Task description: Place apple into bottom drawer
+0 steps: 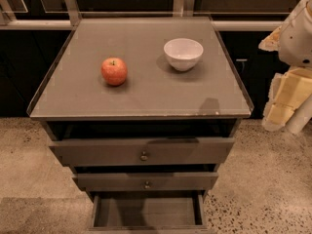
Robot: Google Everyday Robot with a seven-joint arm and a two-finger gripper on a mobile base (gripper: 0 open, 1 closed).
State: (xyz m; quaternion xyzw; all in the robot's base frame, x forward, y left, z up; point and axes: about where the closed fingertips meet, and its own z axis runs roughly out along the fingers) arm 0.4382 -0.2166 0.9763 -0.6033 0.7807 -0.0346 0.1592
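**Apple [114, 71] on cabinet [146, 99], bottom drawer [146, 212] open**

The apple rests unheld on the cabinet top, beside the white bowl [183, 53]. The bottom drawer juts from the cabinet's foot, ready for it. The gripper [285, 104] hangs right of the cabinet; it is open.

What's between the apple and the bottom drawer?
Camera view: from apple to bottom drawer, bare cabinet top, then two knobbed drawers. Gripper at right edge.
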